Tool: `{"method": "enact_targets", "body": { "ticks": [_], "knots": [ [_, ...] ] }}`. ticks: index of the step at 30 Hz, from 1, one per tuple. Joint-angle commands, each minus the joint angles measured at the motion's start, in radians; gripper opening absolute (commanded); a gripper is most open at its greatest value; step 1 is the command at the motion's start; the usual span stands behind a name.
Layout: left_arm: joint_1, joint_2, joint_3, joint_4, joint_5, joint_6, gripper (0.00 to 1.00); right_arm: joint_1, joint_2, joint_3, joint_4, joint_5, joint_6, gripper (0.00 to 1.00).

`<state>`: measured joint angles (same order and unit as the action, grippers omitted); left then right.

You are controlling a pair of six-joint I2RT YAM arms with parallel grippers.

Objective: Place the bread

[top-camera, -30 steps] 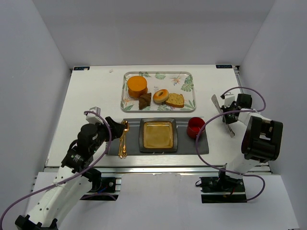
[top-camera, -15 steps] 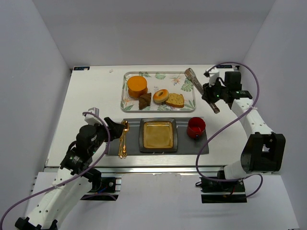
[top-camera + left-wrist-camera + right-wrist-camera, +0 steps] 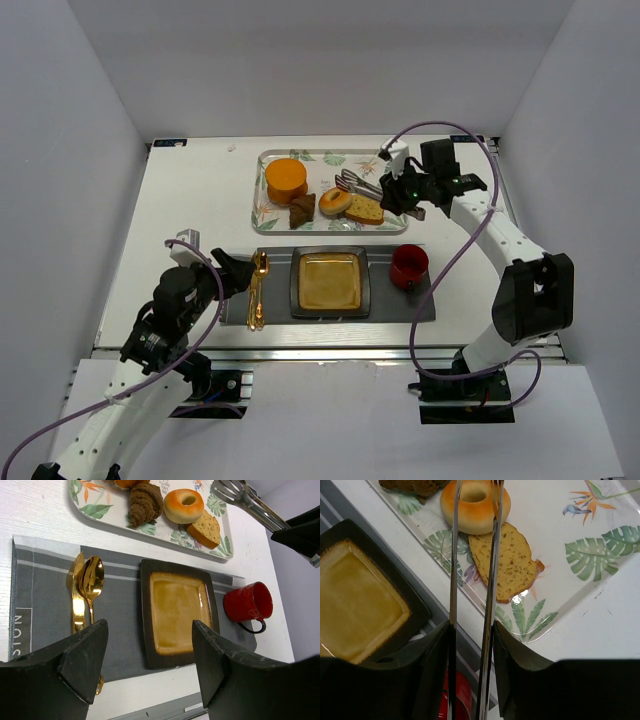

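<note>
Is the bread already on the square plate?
No, the bread lies on the leaf-print tray against the donut, apart from the square plate.

The left arm (image 3: 150, 335) and right arm (image 3: 500, 235) have white links and black joints, each trailed by a looping purple cable (image 3: 440, 124). Their bases (image 3: 465, 385) are black blocks. The fingers (image 3: 82, 655) are matte black, angular wedges.
</note>
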<state>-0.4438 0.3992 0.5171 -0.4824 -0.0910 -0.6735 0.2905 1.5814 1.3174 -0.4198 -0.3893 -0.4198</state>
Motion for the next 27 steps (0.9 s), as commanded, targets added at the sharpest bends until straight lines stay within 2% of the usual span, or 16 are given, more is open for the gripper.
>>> {"method": "enact_targets", "body": {
  "ticks": [1,6,17,23,27],
  "knots": [
    [0.005,-0.013,0.031,-0.028,-0.019,-0.011,0.77,-0.002,0.031,0.071,0.024,0.039,0.065,0.44],
    [0.005,-0.013,0.035,-0.033,-0.021,-0.014,0.77,-0.002,0.084,0.092,0.053,0.098,0.236,0.51],
    [0.005,-0.005,0.038,-0.03,-0.024,-0.023,0.77,-0.002,0.161,0.115,0.052,0.058,0.38,0.56],
    [0.005,-0.003,0.04,-0.032,-0.026,-0.024,0.77,-0.002,0.163,0.088,0.052,0.035,0.443,0.56],
    [0.005,-0.005,0.04,-0.03,-0.026,-0.024,0.77,-0.002,0.169,0.082,0.049,0.017,0.467,0.49]
  ]
}}
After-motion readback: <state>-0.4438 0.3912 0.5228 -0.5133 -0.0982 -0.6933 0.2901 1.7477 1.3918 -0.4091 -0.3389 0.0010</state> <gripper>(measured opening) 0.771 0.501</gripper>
